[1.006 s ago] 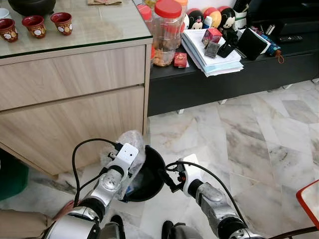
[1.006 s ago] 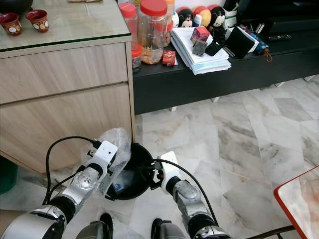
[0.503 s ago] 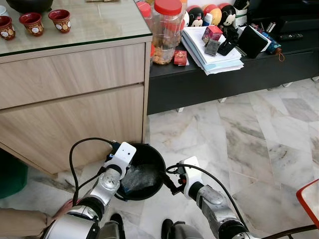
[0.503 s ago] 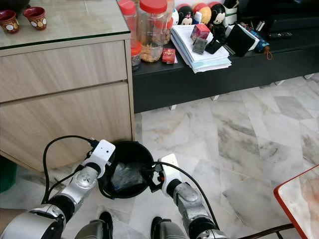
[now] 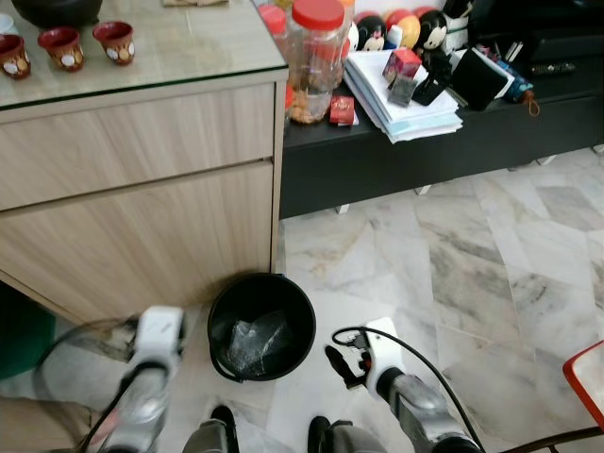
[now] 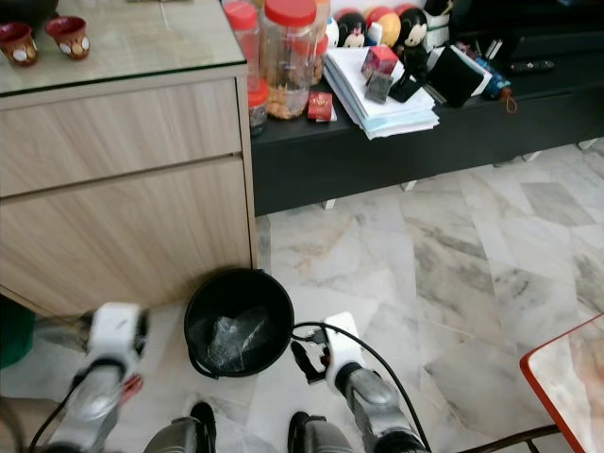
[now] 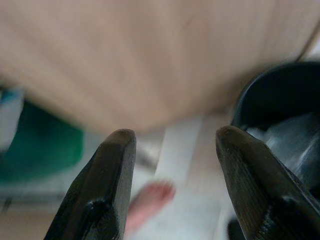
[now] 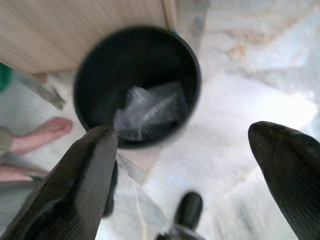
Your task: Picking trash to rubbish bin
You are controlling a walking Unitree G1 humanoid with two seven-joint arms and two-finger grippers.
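Lying crumpled inside the round black plastic rubbish bin [image 5: 261, 324], the clear plastic wrapper [image 5: 253, 342] is now dropped; the released left gripper [image 7: 172, 185] is pulling away, and the right gripper [image 8: 187, 185] is hanging open, so this piece looks binned.

The floor [image 5: 491, 255] is pale marble tile with grey and tan veining. A light wood cabinet [image 5: 142, 198] with two drawer fronts stands at the left, its glass-covered top [image 5: 179, 47] carrying small red cups [image 5: 64, 47]. Just beside it runs a low black shelf unit [image 5: 444, 142] crowded with red-lidded jars [image 5: 317, 57], a stack of papers [image 5: 401, 99] and figurines [image 5: 434, 33]. A red-edged corner [image 5: 587, 377] shows at the lower right.
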